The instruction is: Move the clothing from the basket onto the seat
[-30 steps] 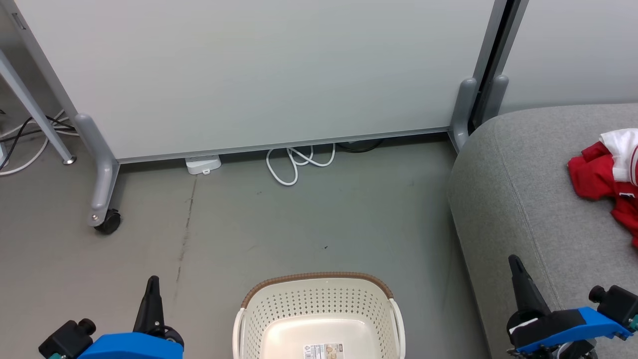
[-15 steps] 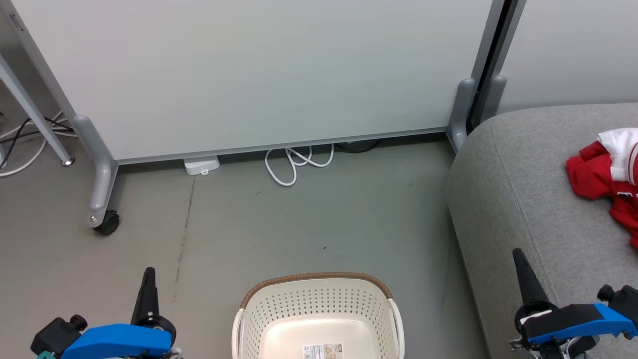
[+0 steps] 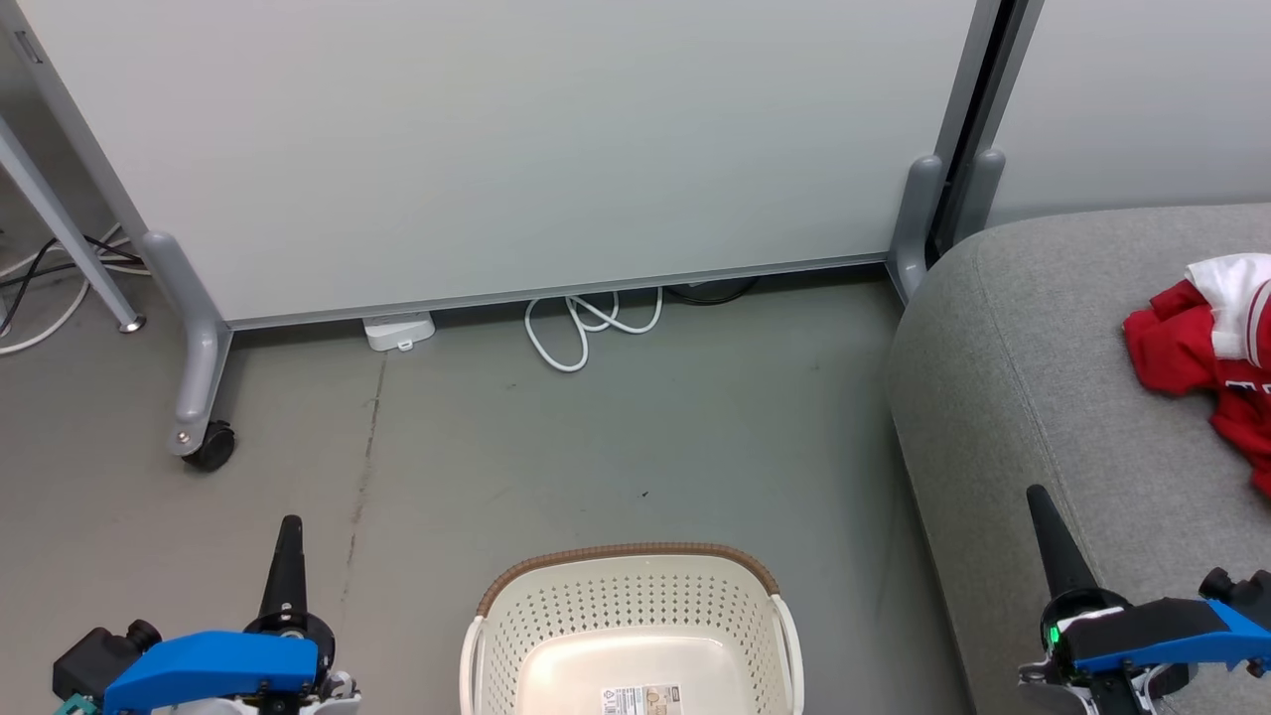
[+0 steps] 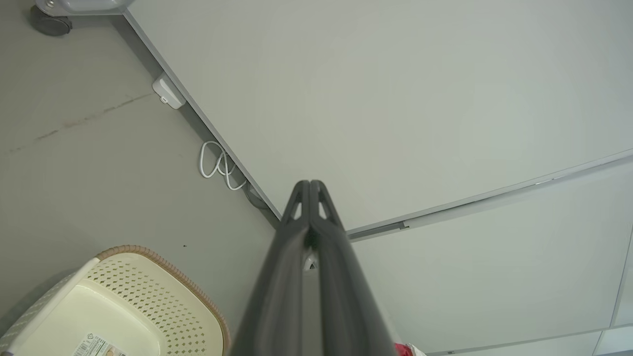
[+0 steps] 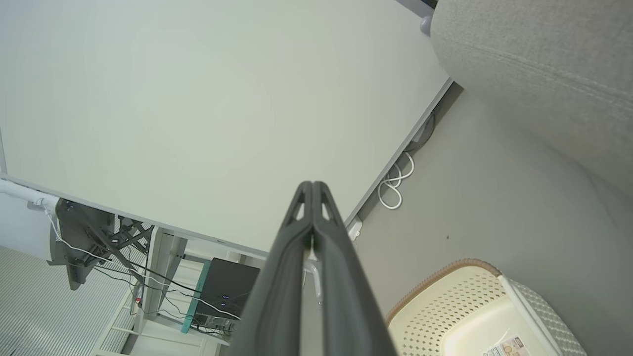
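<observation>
Basket [image 3: 628, 549] shows no garment inside; clothing [image 3: 1177, 348] lies on seat [image 3: 1033, 397], right of basket. Left claw [image 3: 289, 531] and right claw [image 3: 1043, 506] flank basket, each pressed together, empty. Likely done: park arms clear of basket.

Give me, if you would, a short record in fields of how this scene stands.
basket: no clothing in the part that shows
clothing: red and white, heaped on the sofa
sofa: right of the basket
left pincer: shut, holding nothing
right pincer: shut, holding nothing
task: looks done

The clothing [image 3: 1206, 362] lies on the seat [image 3: 1013, 397], right of the basket [image 3: 631, 616].
</observation>
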